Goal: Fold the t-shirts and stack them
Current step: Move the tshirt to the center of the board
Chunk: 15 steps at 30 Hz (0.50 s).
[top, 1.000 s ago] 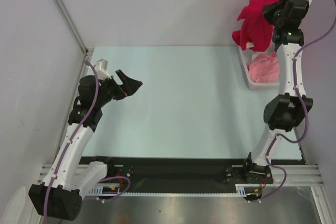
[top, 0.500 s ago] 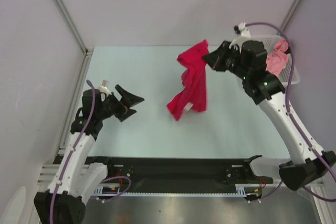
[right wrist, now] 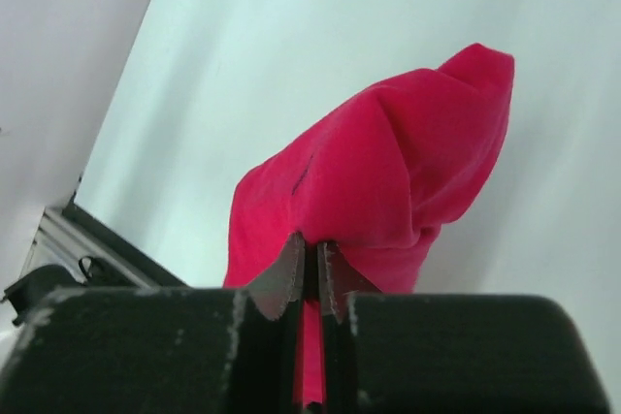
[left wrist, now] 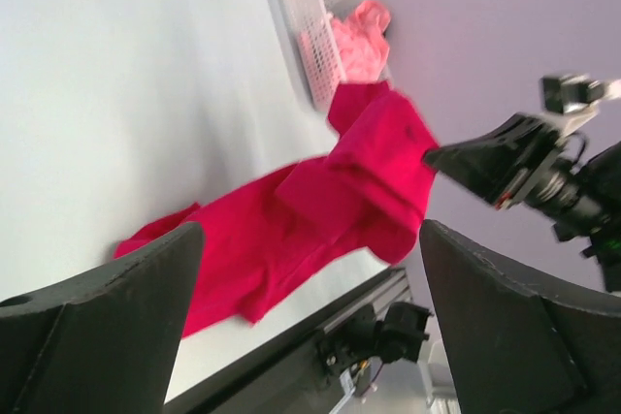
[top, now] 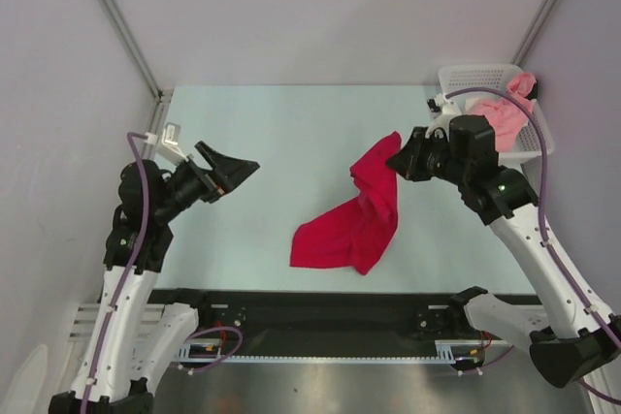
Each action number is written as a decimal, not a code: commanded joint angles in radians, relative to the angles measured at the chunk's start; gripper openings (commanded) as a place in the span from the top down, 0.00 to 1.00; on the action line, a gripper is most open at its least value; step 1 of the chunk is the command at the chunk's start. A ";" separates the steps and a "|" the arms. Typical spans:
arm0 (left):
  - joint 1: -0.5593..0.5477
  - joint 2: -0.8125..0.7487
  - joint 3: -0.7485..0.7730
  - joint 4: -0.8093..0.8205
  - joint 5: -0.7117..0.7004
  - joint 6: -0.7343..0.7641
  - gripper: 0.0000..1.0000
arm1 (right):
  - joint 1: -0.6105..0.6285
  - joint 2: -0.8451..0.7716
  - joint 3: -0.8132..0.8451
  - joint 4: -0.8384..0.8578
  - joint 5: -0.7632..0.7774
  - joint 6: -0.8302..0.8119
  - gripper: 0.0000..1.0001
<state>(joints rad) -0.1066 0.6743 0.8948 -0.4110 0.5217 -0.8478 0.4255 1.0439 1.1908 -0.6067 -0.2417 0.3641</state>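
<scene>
Hanging from the right gripper, whose fingers pinch its upper end just right of centre, the crimson t-shirt trails down and left onto the pale table, crumpled at lower middle. The pink t-shirt lies in the white basket at upper right. At the left, the left gripper hangs spread wide, well apart from both.

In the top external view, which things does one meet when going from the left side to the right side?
left gripper → crimson t-shirt → right gripper → pink t-shirt
</scene>
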 commanded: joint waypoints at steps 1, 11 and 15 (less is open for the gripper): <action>-0.074 0.042 0.067 -0.011 -0.008 0.091 0.02 | -0.015 -0.021 0.093 0.041 -0.033 -0.073 1.00; -0.130 0.013 0.047 -0.034 -0.043 0.147 0.00 | 0.220 0.304 0.070 0.334 -0.229 0.113 0.69; -0.131 0.071 -0.002 -0.063 -0.029 0.179 0.03 | 0.161 0.349 0.021 0.254 -0.278 0.154 0.44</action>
<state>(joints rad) -0.2317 0.6971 0.9257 -0.4515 0.4923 -0.7219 0.6380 1.4044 1.2320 -0.3561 -0.4397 0.4583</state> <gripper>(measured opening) 0.978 0.528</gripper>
